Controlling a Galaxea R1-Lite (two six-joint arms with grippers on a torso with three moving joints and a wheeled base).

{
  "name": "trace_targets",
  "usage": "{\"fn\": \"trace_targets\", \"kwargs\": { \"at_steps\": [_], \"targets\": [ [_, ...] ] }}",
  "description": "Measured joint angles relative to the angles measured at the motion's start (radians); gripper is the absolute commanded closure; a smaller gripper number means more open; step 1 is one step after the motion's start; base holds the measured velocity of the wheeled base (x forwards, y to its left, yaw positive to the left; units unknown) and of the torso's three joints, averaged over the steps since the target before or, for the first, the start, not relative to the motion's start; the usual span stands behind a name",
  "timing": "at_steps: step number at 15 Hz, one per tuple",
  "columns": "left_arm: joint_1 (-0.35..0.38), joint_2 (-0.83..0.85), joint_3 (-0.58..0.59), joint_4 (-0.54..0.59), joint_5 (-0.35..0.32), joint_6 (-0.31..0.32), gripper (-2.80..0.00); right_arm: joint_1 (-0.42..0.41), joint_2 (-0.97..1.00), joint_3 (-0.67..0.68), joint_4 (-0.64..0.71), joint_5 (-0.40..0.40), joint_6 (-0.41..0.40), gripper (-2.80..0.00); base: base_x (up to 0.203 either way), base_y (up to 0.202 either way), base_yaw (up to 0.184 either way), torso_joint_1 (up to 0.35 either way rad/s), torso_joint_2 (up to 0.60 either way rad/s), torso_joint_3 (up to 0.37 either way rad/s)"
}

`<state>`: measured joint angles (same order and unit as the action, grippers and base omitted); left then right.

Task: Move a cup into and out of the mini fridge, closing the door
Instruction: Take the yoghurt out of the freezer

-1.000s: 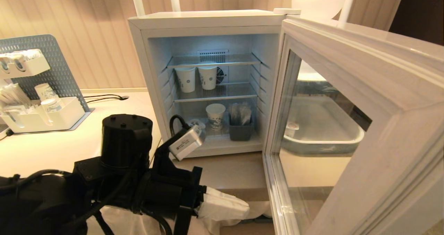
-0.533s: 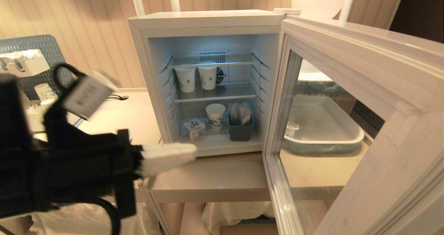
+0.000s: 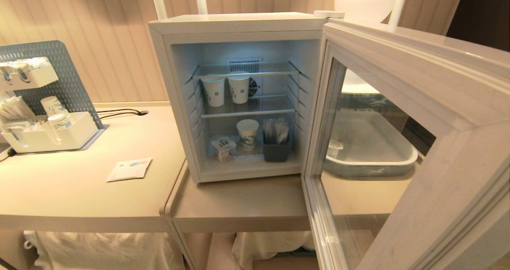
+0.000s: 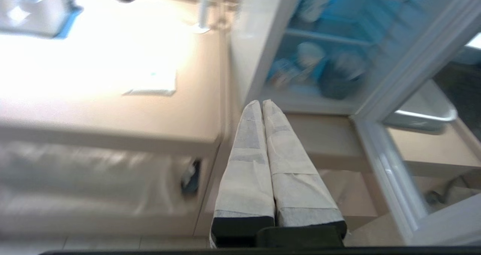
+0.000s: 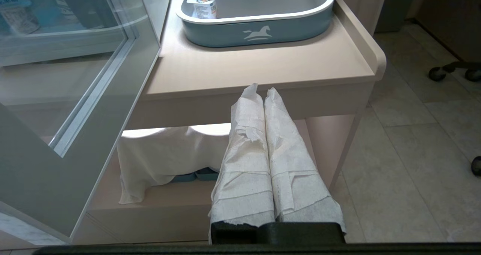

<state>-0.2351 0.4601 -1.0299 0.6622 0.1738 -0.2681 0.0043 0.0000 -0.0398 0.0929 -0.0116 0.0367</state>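
The mini fridge (image 3: 239, 23) stands open, lit inside, its door (image 3: 418, 75) swung wide to the right. The cup (image 3: 223, 148), a small white sealed tub, stands upright on the fridge floor at the left. A second tub of the same kind (image 5: 204, 5) sits in the grey-blue tray. Neither arm shows in the head view. In the left wrist view my left gripper (image 4: 262, 102) is shut and empty, hanging in front of the table edge before the fridge. My right gripper (image 5: 262, 89) is shut and empty, parked low below the table's right end.
Two paper cups (image 3: 226, 90) stand on the middle shelf; a third (image 3: 247, 132) and a dark holder (image 3: 276, 150) are beside the cup. The tray (image 3: 370, 166) lies behind the door glass. An organiser (image 3: 48, 134) and a white packet (image 3: 129, 169) are on the left table.
My left arm, low in front of the fridge a second ago, swung up and left and has left the head view. The cup and the packet now show.
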Motion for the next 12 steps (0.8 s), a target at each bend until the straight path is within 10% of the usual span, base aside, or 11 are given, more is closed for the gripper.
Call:
{"fn": "trace_targets", "kwargs": {
  "at_steps": [5,9,12],
  "targets": [
    [0.141,-0.164,0.072,0.194,-0.046,-0.217,0.00,0.000,0.000,0.000,0.000,-0.001,0.000,0.00,0.000,0.000,0.000,0.000,0.00,0.000],
    [0.254,-0.247,0.149,0.175,-0.189,-0.206,0.00,0.000,0.000,0.000,0.000,-0.001,0.000,0.00,0.000,0.000,0.000,0.000,0.00,0.000],
    [0.249,-0.361,0.392,-0.022,-0.171,-0.092,0.00,0.000,0.000,0.000,0.000,-0.001,0.000,0.00,0.000,0.000,0.000,0.000,0.00,0.000]
  ]
}}
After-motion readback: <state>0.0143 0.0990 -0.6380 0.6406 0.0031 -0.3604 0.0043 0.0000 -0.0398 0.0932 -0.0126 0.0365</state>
